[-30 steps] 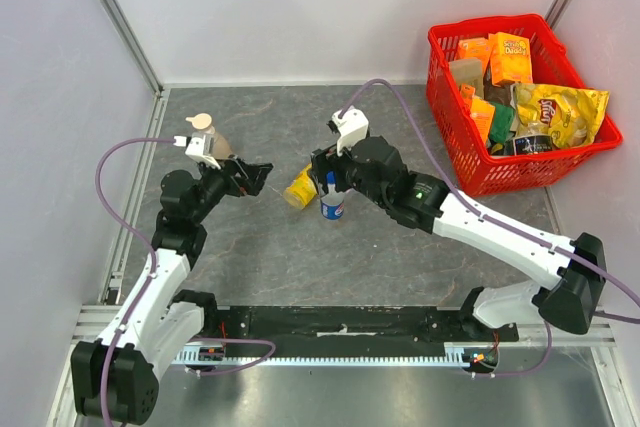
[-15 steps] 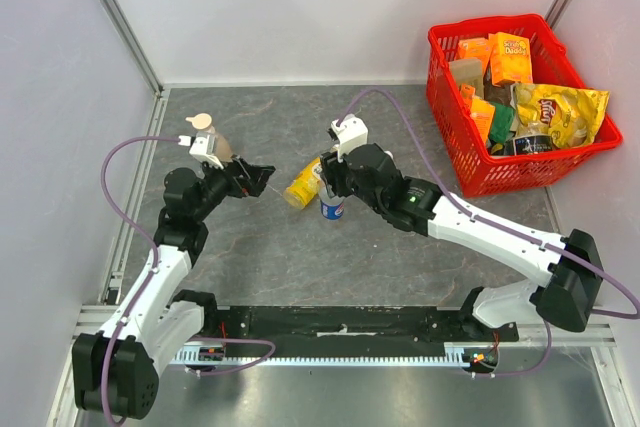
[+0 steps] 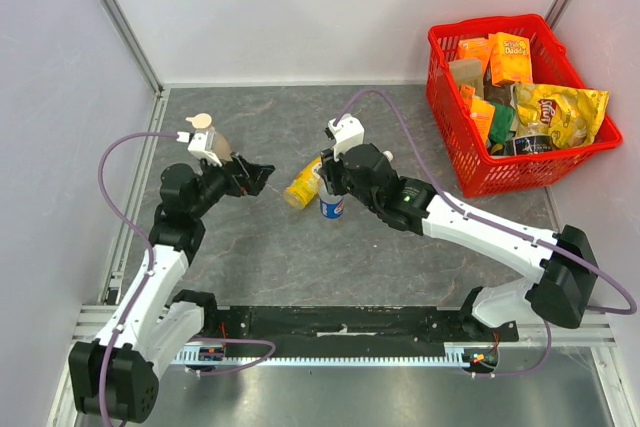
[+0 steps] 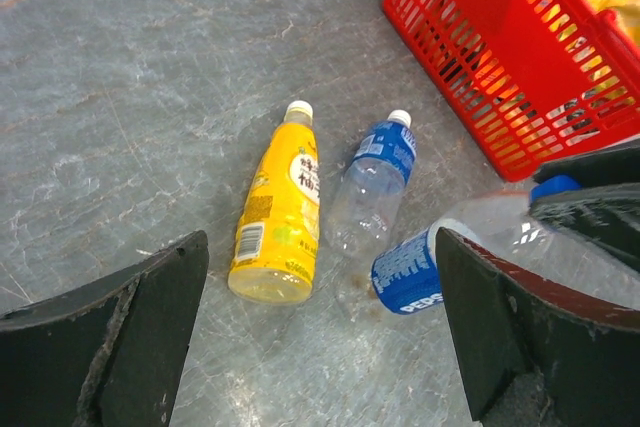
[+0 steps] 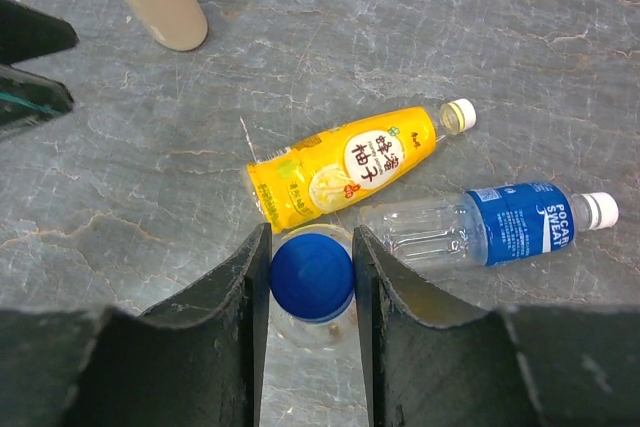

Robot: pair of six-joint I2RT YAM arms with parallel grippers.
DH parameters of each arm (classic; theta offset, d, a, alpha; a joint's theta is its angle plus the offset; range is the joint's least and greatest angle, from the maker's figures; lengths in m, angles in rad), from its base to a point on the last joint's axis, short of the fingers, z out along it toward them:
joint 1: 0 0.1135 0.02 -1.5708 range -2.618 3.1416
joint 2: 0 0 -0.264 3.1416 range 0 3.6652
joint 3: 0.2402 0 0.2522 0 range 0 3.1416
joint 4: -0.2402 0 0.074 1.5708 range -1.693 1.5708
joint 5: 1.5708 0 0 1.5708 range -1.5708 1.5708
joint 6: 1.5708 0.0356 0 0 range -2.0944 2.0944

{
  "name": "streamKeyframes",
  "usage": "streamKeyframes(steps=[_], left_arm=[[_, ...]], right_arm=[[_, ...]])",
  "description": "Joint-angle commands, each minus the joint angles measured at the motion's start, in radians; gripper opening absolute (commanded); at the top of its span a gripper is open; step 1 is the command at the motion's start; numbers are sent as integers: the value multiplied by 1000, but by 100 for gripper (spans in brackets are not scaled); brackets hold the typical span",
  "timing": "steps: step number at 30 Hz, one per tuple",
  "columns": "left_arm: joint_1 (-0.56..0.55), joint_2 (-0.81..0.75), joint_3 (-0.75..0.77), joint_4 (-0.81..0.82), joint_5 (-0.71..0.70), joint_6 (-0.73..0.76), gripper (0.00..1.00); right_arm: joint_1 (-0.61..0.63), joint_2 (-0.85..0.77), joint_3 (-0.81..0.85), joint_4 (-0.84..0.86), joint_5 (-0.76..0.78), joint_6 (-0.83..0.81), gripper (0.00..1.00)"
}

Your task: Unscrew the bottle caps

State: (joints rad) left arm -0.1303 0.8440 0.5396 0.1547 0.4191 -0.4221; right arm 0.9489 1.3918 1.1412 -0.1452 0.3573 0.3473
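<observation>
A clear Pepsi bottle [image 3: 331, 207] with a blue label stands upright mid-table. My right gripper [image 5: 312, 275] comes down from above, and both its fingers press on the bottle's blue cap [image 5: 312, 277], so it is shut on the cap. Just behind lie a yellow juice bottle [image 5: 345, 167] with a white cap [image 5: 459, 115] and a clear blue-labelled bottle [image 5: 490, 227] with a white cap [image 5: 602, 210]. My left gripper [image 3: 258, 175] hovers wide open to the left of the bottles, holding nothing. In the left wrist view the Pepsi bottle [image 4: 450, 257] sits close to its right finger.
A beige pump-top soap bottle [image 3: 205, 127] stands at the far left behind my left wrist. A red basket [image 3: 480, 172] full of snack packs sits at the back right. Grey walls border the table at the left and the back.
My right gripper has closed its fingers onto the blue cap of the upright bottle. The left arm has barely shifted and stays open.
</observation>
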Motion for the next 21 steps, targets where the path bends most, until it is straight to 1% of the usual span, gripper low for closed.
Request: streamKeyframes(steps=[1,3,6,10,12,13,18,21], left_arm=[[3,-22,123,-56,29,13,100],[3,-17,149,-70,58,16,100],[3,-8,194,-96,93,25,100],[3,-2,243,-133,136,54,100],[3,-2,273,-149,162,78,100],[3,1,290,-185,176,92,100],[3,24,385,-285,311,187,100],[3,43,418,-328,427,245,100]], right_arm=[[2,27,-3,-4,-1,7,20],[2,27,3,-5,-1,5,8],[2,27,12,-11,0,2,0],[1,26,38,-21,-14,-4,0],[-4,26,57,-24,-47,-11,0],[-7,26,66,-24,-67,-14,0],[-51,15,114,-25,-176,-13,0],[-93,-2,137,-22,-266,-2,0]])
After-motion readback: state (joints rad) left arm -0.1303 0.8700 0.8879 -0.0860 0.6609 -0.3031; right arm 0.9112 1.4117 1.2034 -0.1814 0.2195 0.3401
